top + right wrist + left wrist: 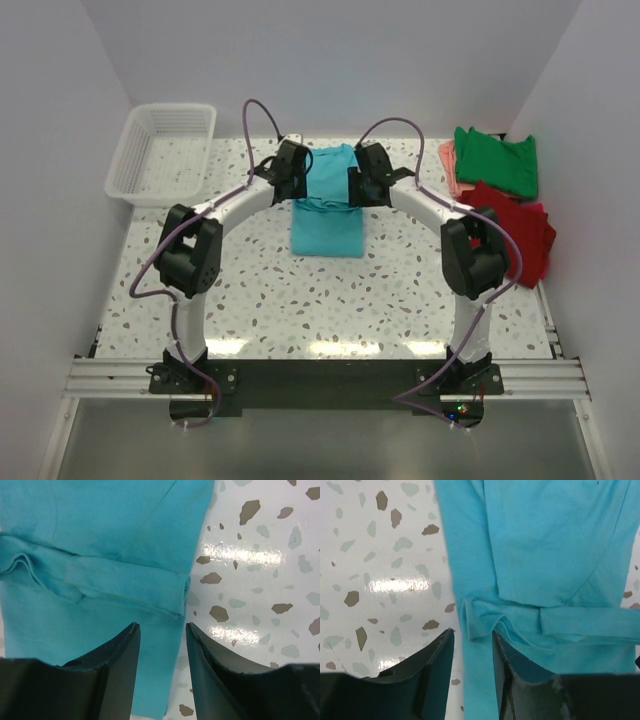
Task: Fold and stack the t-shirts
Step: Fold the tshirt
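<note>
Right now the left claw [472, 636] is hanging partly open, with nothing between its fingers [435, 670], just over the 9 o'clock edge of the turquoise t-shirt [328, 225]. The right claw [162, 627] is doing the same over the 3 o'clock edge, its fingers apart and empty. Under both claws a band of cloth [580, 622] is running across the shirt, folded over and bunching up a bit at each end. The shirt is lying on the speckled table [400, 290], in the middle and a little toward 12 o'clock, folded into a narrow shape. Out at 2 o'clock the green t-shirt [497, 160] is lying with the salmon-pink t-shirt [450, 165] peeking out beside it, and the red t-shirt [520, 235] is sitting just beside them at 3 o'clock. The white basket [160, 150] is sitting at 10 o'clock. I think the folding is only partly done. A claw bumping those bunched ends could be pushing the fold crooked. A claw pinching only the top layer could be pulling the shirt open when lifting.
</note>
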